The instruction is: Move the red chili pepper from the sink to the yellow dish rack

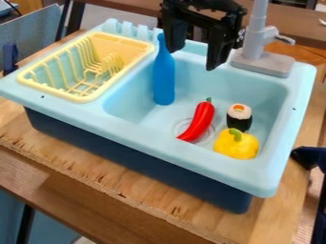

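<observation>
You have the pale-blue sink across the frame, the yellow rack upper left, your gripper top centre—spread wide, nothing gripped. Near it, upper centre: the blue bottle. Right of centre—red chili, yellow pepper, sushi roll.

Blue bottle, red chili, yellow pepper (green-stemmed), pale-blue sink, yellow rack

Bears a light-blue plastic toy sink, dark-blue below, directly on the light-brown, wood-grained bench. Extends before the sink and to its right, with splintered wood along the front.
</observation>
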Available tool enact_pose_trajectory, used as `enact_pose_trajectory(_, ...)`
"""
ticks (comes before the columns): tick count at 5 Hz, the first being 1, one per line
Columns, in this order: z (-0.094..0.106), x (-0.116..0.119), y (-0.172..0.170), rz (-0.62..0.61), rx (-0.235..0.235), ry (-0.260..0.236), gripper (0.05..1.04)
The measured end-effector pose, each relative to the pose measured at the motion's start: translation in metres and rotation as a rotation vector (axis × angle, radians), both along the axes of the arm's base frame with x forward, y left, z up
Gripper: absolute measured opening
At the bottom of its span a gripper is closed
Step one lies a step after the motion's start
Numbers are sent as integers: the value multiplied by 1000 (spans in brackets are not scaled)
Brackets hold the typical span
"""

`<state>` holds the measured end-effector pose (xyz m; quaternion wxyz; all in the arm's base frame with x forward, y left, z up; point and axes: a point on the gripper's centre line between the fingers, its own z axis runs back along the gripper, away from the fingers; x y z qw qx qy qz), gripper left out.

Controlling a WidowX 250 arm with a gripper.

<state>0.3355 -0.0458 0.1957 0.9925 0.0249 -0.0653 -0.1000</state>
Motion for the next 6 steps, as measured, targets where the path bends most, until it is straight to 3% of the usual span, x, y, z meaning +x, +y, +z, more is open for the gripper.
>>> enact_pose_trajectory(1, -13, -1, -2, -3, -4, 38, 999)
enact_pose_trajectory(2, -36, 0, 1, -19, -52, 22, 999)
enact_pose_trajectory(3, -47, -3, 10, -24, -56, -1, 999)
enact_pose_trajectory(5, -64, -4, 13, -39, -141, -13, 999)
enact_pose_trajectory(6, -79, 0, 12, -39, -140, 12, 999)
